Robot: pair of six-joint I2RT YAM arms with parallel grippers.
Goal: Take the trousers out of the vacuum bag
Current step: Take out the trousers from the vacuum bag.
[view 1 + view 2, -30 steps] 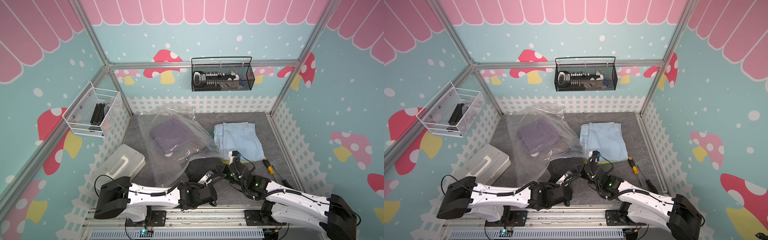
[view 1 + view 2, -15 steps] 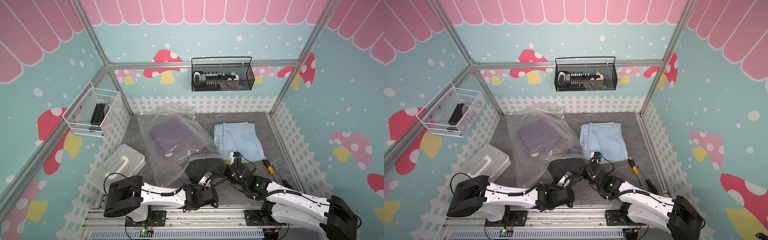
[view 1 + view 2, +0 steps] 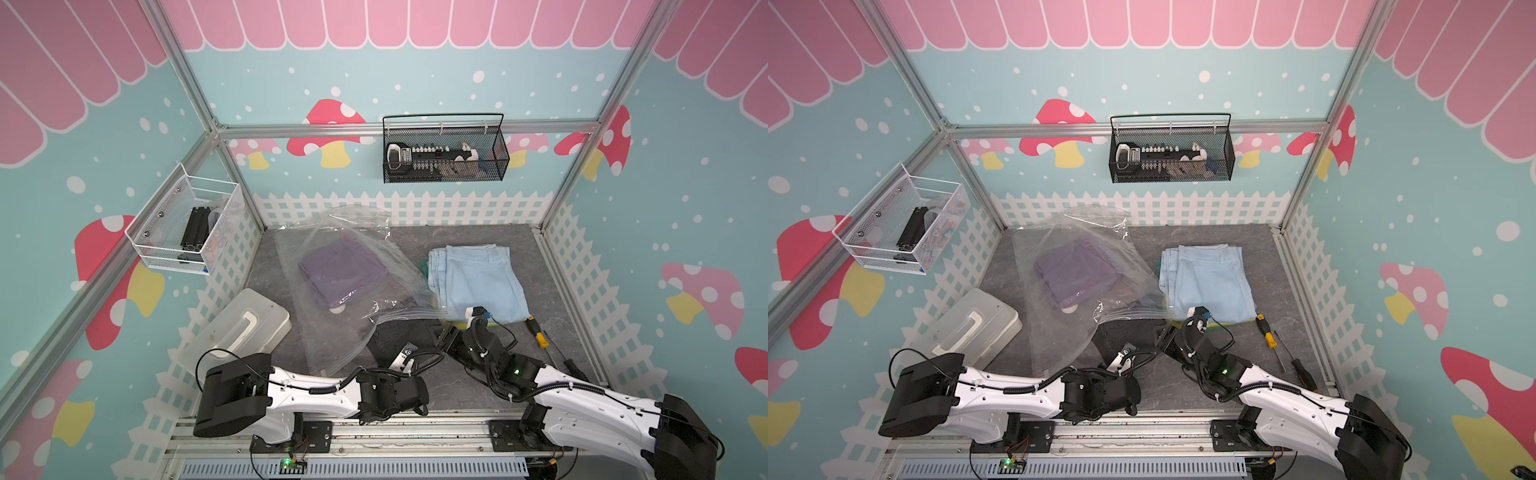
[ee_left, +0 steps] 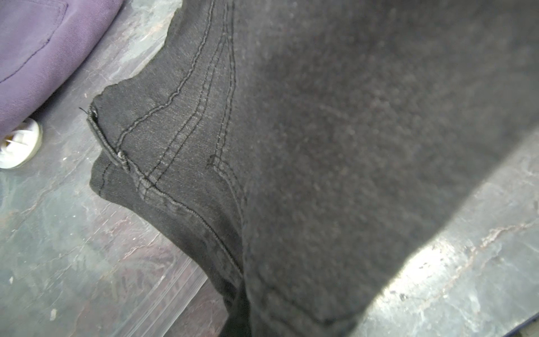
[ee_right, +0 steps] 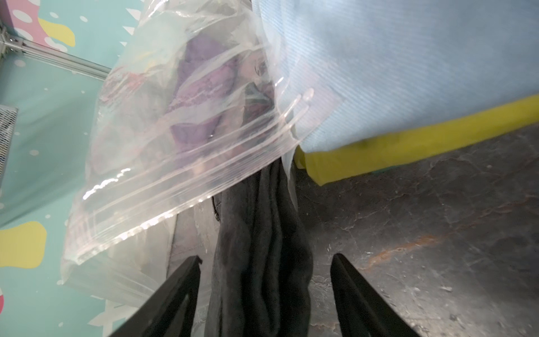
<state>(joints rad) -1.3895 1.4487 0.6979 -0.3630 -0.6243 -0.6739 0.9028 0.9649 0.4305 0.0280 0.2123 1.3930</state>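
- At far left a translucent hard box (image 3: 245, 328) with a white handle sits on the grey desk (image 3: 478, 237), against the fence.
- Just beside it lies the vacuum bag (image 3: 328, 332), crinkly and clear, with its ridged zip edge (image 5: 186, 163) toward the arms.
- The purple trousers (image 3: 343, 270) lie folded inside the bag, well back from the mouth.
- The dark trousers (image 3: 395, 334) lie at the mouth. Their far part is under the zip edge and their near part is out on the desk.
- The left pincer (image 3: 406, 353) is at the near edge of the dark trousers. The left wrist view is filled with that dark cloth (image 4: 320, 146) and shows no fingers, but its jaws are nearly shut.
- The right pincer (image 5: 262, 277) stands wide open. Its two black fingers (image 5: 350, 291) flank a bunched fold of the dark trousers without clamping it.
- To the right, outside the bag, the light blue trousers (image 3: 478, 278) lie on top of a stack, with the yellow trousers (image 5: 408, 137) showing beneath.
- A yellow-handled screwdriver (image 3: 538, 334) and a black-handled one (image 3: 571, 365) lie near the right fence.
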